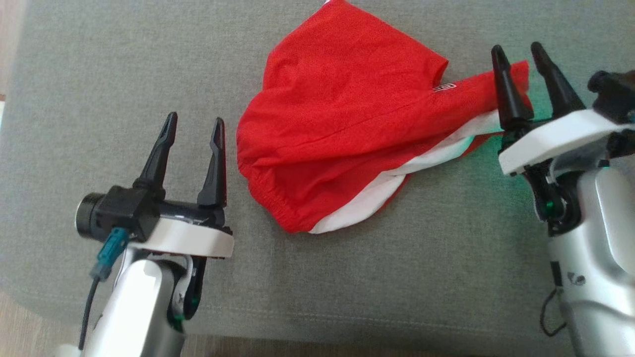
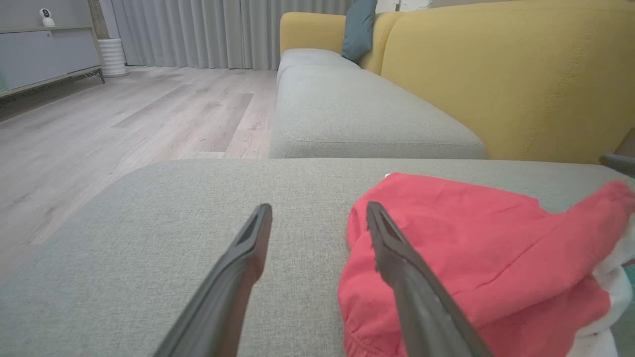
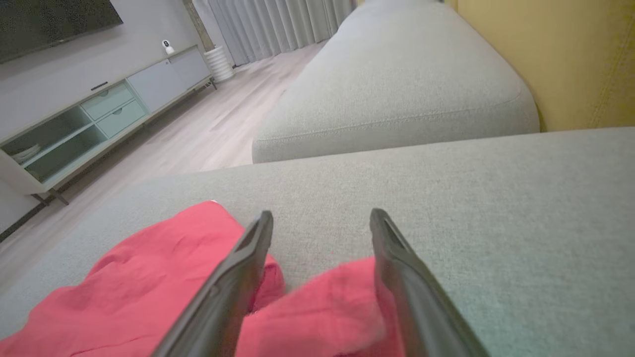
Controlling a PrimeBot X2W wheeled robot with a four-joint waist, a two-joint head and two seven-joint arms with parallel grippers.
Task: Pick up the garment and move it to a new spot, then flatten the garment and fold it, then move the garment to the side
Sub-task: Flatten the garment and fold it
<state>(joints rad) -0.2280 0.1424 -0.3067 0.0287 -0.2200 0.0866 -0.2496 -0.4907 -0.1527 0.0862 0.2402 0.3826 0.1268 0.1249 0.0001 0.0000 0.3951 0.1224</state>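
The garment (image 1: 342,124) is red with a white inner band and lies crumpled on the grey sofa cushion (image 1: 99,74). One twisted end stretches right toward my right gripper (image 1: 518,49). That gripper is open, and the red end lies under and between its fingers (image 3: 248,267). In the right wrist view the right gripper (image 3: 320,213) hovers over the garment (image 3: 149,277). My left gripper (image 1: 194,119) is open and empty, just left of the garment's elastic edge. From the left wrist, the left gripper (image 2: 319,208) points past the garment (image 2: 471,248), whose edge is beside its right finger.
A yellow sofa backrest (image 2: 496,74) rises behind the cushion, with a teal pillow (image 2: 359,27) on it. A second grey seat (image 2: 357,114) adjoins beyond. Wooden floor (image 2: 124,124) and a low cabinet (image 3: 99,109) lie off the left. The cushion's front edge (image 1: 347,327) is near me.
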